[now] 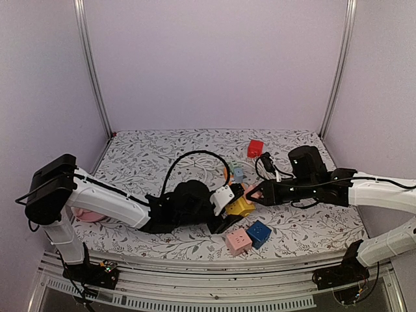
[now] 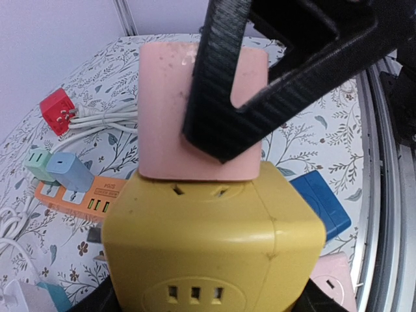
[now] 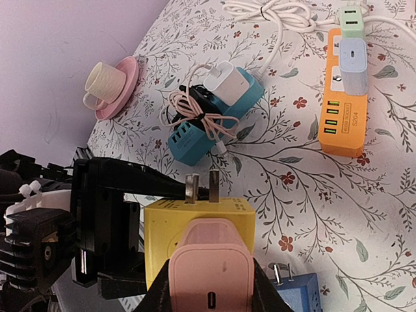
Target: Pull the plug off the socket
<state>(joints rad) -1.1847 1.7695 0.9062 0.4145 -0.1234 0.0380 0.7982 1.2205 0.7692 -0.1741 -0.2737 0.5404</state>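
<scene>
A yellow cube socket is held just above the table near the middle front. My left gripper is shut on it; its black fingers show only at the cube's lower corners. A pink plug sits flush against one face of the cube. My right gripper is shut on the pink plug, one finger on each side. Its black finger crosses the plug in the left wrist view. Two metal prongs stick out of the cube's far face.
A blue cube and a pink cube lie just in front. An orange power strip with two adapters, a teal socket with a white charger, a red plug and a cup on a pink saucer lie around.
</scene>
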